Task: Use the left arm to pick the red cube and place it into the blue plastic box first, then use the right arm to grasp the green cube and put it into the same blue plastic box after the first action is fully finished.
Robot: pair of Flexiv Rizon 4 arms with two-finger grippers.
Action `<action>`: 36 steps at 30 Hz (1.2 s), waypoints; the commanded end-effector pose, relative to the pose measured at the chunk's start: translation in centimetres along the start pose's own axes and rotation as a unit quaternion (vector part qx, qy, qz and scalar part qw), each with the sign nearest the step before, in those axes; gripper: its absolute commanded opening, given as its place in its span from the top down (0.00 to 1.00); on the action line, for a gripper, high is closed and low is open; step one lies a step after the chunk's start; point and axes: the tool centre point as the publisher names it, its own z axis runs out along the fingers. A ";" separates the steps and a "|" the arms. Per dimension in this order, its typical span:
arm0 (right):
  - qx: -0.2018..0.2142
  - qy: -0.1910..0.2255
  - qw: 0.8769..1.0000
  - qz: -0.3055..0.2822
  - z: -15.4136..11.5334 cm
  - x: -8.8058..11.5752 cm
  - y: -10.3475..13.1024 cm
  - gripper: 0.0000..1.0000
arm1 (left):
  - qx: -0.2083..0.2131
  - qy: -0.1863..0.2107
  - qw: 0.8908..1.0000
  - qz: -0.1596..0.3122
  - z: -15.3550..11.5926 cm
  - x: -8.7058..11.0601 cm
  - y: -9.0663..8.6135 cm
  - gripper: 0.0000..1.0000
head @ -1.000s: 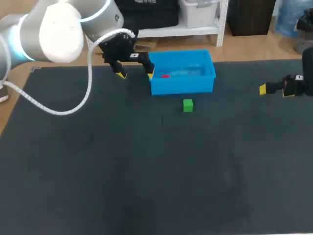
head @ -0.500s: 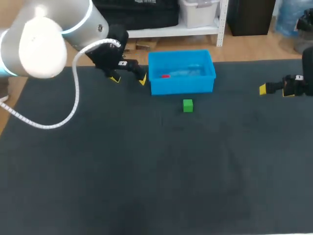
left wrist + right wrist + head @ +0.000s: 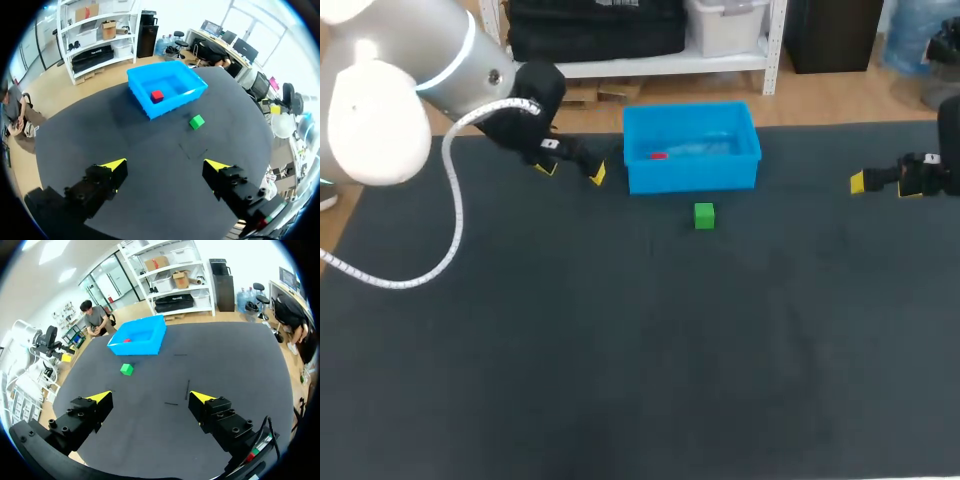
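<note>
Red cube sits in the blue box, green cube on desk just beside the box: prob. light, rigid, so pinch two flat opposite sides w/ right fingers, spread apart like left fingers.

In the head view the right arm runs off the right edge, so only the right end effector and a short black stretch behind it show. One of its yellow tips is plain; the other is a thin sliver. The left arm is cut by the top and left edges. The red cube is a small speck inside the blue plastic box, too small there to tell its shape. The tabletop is cut by the bottom edge. In the right wrist view the green cube is small, but its faces can be told apart.
</note>
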 end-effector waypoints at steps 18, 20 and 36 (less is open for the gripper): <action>0.000 0.000 1.000 0.000 0.0 0.0 0.0 0.00 | 0.017 0.002 0.999 0.026 -1.0 2.5 1.7 0.00; 0.000 0.000 1.000 0.000 0.0 0.0 0.0 0.00 | 0.018 0.003 0.999 0.028 -1.1 2.6 1.8 0.00; 0.000 0.000 1.000 0.000 0.0 0.0 0.0 0.00 | 0.013 0.012 0.999 0.043 -1.2 3.0 2.1 0.00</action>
